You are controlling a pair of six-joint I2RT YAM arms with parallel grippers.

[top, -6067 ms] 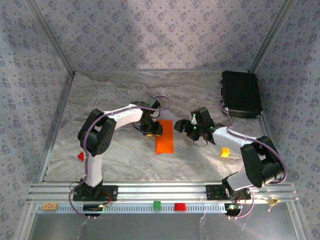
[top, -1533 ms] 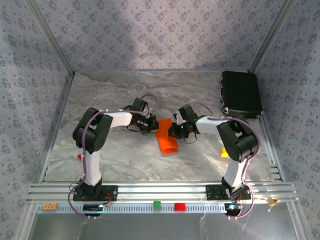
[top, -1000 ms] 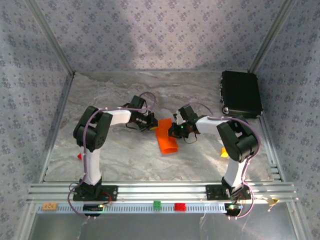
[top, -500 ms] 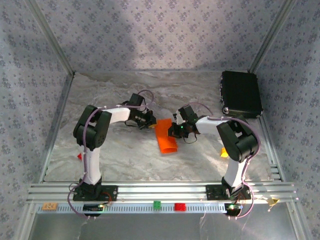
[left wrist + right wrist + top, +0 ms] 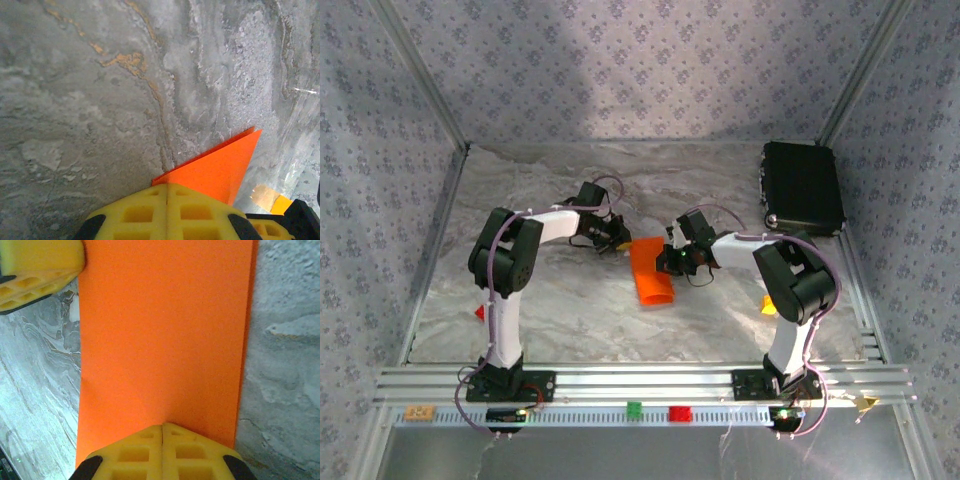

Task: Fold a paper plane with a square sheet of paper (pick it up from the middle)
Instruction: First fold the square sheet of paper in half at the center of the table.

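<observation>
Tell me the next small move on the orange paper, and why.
Probably: hold the right gripper clamped as an anchor and let the left gripper carry its pinched corner inward to start a diagonal nose fold. Both grippers are shut on the square sheet of paper, which shows as a plain rectangle, with no pointed end yet.

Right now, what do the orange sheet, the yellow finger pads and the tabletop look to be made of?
Square sheet of paper: thin matte paper, judging by its crisp doubled edge and flat colour.
Yellow pads: moulded plastic or rubber, matte, with square recesses; which, I cannot tell.
Table: grey marble pattern, dull sheen; stone or printed covering, unclear.
</observation>
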